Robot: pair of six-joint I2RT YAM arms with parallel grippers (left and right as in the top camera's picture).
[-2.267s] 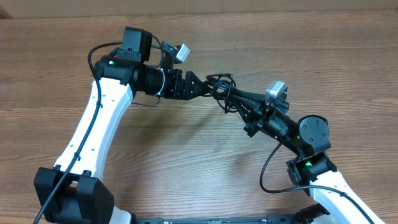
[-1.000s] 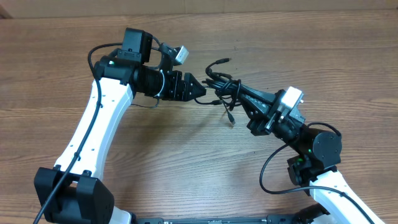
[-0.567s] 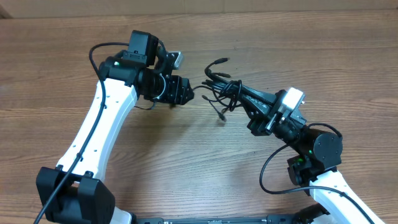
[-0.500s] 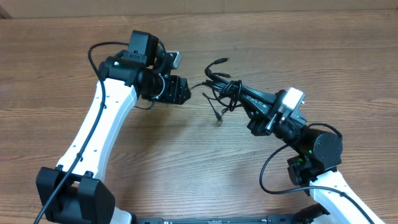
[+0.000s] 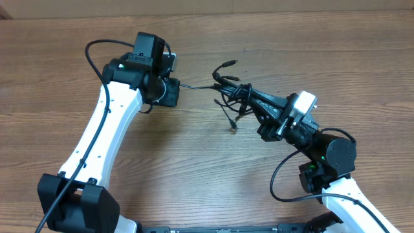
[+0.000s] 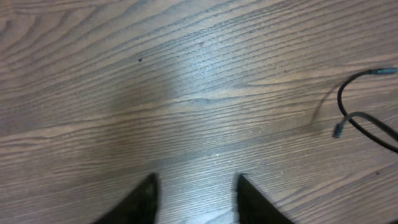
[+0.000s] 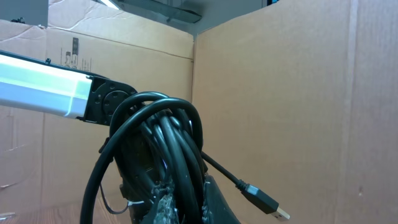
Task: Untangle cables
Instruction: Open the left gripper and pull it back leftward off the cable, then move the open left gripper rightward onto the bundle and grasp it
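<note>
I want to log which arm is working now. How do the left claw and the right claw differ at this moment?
The left claw stands open with nothing between its fingers; the right claw is shut on the bunch of black cables. The left claw points down at the wooden table; the right claw faces out toward cardboard boxes. Both are black and two-fingered.

Overhead looking straight down on the tabletop (image 5: 213,175), both arms in frame, left wrist camera close above the wood, left end effector (image 6: 196,202) at 6 o'clock, right wrist camera facing level, cables (image 7: 165,162) right up close, cables shared by all three views.
</note>
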